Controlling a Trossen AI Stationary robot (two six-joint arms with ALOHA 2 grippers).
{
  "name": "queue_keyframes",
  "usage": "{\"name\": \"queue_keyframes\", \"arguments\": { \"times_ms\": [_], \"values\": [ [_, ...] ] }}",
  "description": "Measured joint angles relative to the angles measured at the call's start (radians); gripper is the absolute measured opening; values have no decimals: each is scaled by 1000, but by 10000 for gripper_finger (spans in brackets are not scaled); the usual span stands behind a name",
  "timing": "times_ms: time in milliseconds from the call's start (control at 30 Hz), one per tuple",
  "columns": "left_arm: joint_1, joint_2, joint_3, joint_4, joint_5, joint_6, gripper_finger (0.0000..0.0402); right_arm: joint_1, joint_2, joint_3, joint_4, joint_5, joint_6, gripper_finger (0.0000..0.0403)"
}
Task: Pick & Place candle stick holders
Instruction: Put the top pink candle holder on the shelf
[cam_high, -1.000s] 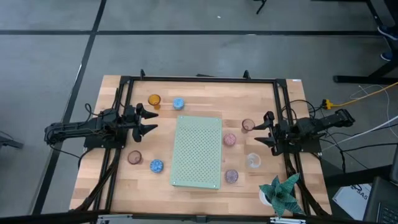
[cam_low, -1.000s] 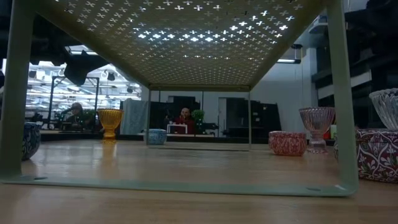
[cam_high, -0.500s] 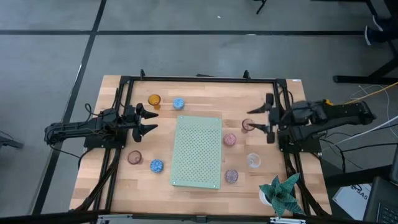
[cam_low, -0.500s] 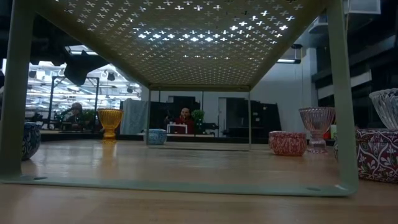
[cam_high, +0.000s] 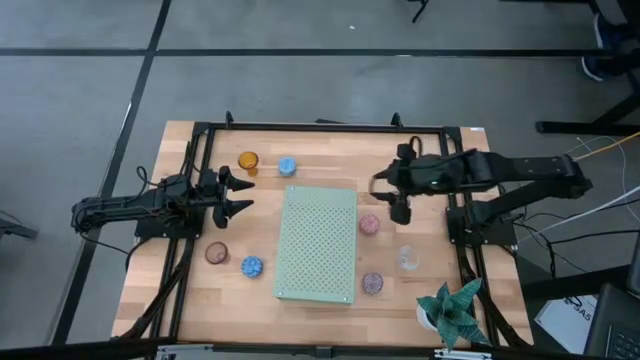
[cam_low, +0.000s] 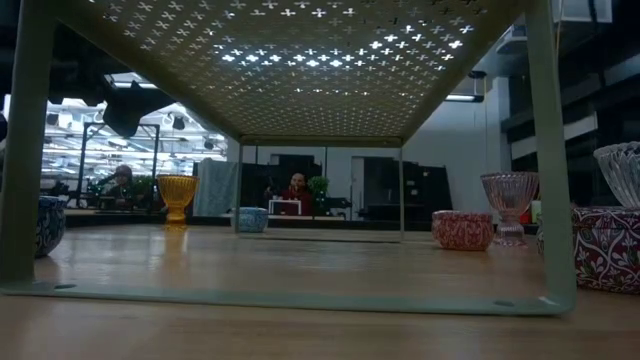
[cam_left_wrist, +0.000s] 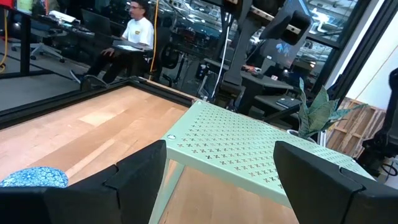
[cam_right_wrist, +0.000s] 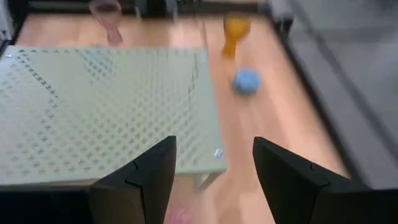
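A wooden table (cam_high: 320, 150) is filling the overhead view, with a pale green perforated board (cam_high: 318, 243) standing on legs at its centre like a low shelf. Two dark arms are flanking it. The right arm is reaching in over the table, its gripper (cam_high: 392, 196) hanging with fingers spread wide beside the board's right edge, high over the table and to the far side of a pink patterned holder (cam_high: 369, 224); it is likely lining up to pick a cup on that side. The left gripper (cam_high: 237, 191) is waiting at the board's left, fingers also parted and empty. A green paper-like plant (cam_high: 455, 308) is sitting at the near right corner. Small glass candle stick holders are scattered around the board: an amber one (cam_high: 248, 161) and a light blue one (cam_high: 288, 166) at the far left, a brownish one (cam_high: 216, 253) and a blue patterned one (cam_high: 252, 266) at the near left, a clear one (cam_high: 406, 258) and a mauve one (cam_high: 372, 284) at the right.
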Motion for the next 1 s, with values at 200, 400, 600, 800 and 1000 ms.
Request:
{"name": "queue_keyframes", "arguments": {
  "times_ms": [200, 400, 600, 800, 1000],
  "values": [
    [0, 0, 0, -1, 0, 0, 294, -5, 123, 128, -336, -54, 192, 218],
    [0, 0, 0, -1, 0, 0, 294, -5, 132, 83, -455, -123, 293, 218],
    [0, 0, 0, -1, 0, 0, 294, -27, 126, -34, -494, -122, 372, 218],
    [0, 0, 0, -1, 0, 0, 294, -32, 126, -163, -443, -122, 360, 218],
    [0, 0, 0, -1, 0, 0, 294, -28, 126, -269, -298, -122, 305, 218]
  ]
}}
